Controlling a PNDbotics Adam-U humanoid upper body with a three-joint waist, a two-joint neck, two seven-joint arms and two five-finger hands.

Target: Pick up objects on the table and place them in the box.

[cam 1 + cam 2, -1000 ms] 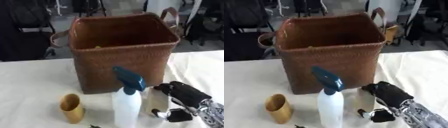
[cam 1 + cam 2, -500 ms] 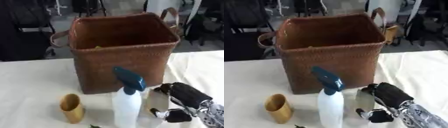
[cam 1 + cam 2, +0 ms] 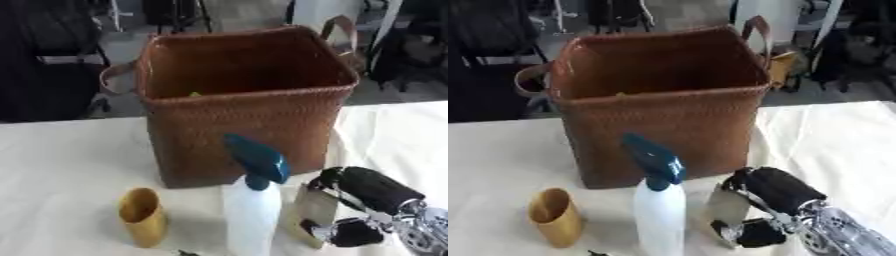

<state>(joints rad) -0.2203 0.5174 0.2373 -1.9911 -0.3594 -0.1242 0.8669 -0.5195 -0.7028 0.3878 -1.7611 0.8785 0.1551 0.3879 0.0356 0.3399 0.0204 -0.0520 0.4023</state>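
A brown wicker box [image 3: 262,120] with two handles stands at the middle back of the white table. In front of it stands a white spray bottle [image 3: 254,212] with a blue trigger head. To the bottle's right is a flat beige object [image 3: 726,206], upright. My right hand [image 3: 372,187] comes in from the lower right, with black fingers curled over the object's right edge and the thumb [image 3: 754,232] below it. A yellow cup [image 3: 143,217] stands at the lower left. My left hand is out of view.
A small yellow-green thing [image 3: 194,94] shows inside the box by its front wall. A tiny dark thing [image 3: 185,253] lies at the bottom edge beside the bottle. Chairs and dark furniture stand beyond the table.
My right hand has edged slightly left and closed in on the beige object. The bottle, cup and box have not moved.
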